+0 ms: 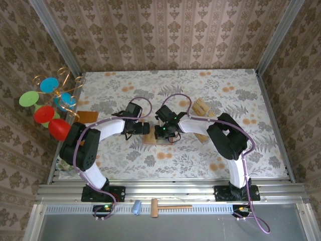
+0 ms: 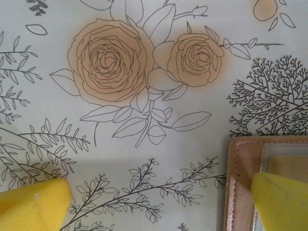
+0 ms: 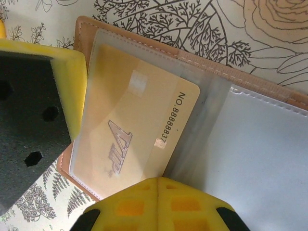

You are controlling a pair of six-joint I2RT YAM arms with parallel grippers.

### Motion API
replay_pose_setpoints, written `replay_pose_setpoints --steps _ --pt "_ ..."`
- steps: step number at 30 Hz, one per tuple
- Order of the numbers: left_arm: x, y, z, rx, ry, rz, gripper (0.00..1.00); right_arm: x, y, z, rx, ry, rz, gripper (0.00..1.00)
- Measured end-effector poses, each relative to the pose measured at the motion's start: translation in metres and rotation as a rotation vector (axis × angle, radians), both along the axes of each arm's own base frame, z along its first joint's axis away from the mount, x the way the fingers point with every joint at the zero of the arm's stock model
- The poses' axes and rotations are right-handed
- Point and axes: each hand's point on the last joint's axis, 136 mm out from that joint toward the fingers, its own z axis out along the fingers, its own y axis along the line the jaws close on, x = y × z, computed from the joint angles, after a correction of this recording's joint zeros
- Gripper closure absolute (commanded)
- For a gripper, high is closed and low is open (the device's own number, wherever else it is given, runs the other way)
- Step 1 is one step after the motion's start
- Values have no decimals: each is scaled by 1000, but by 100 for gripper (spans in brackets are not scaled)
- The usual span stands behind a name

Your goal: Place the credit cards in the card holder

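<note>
Right wrist: card holder (image 3: 260, 154) open on tabletop (image 3: 216, 19), credit card (image 3: 144, 125) pt-way in its pocket. Right gripper (image 3: 158, 185) closed on holder, at card's edge; left gripper (image 2: 156, 202) spread wide, empty, over holder's edge. Step: seating card; nxt: nudge it home.

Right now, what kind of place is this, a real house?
Probably a robot test booth dressed like a room: wallpapered panels, a flowery tablecloth, and the left arm and right arm bolted to a metal rail.
</note>
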Motion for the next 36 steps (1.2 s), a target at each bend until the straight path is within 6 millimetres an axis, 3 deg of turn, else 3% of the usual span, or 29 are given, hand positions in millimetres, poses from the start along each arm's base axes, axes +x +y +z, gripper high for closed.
replay_pose_setpoints --steps 6,15,26,36 --pt "0 4 6 -17 2 9 0 3 -2 5 6 -8 -7 100" --pt "7 29 38 -39 -58 80 0 11 -5 20 28 -35 -24 100" --pt "-7 36 16 -1 6 85 0 10 -7 17 18 -28 -25 100" --pt "-15 36 -2 27 56 81 0 13 -4 3 0 -8 -25 100"
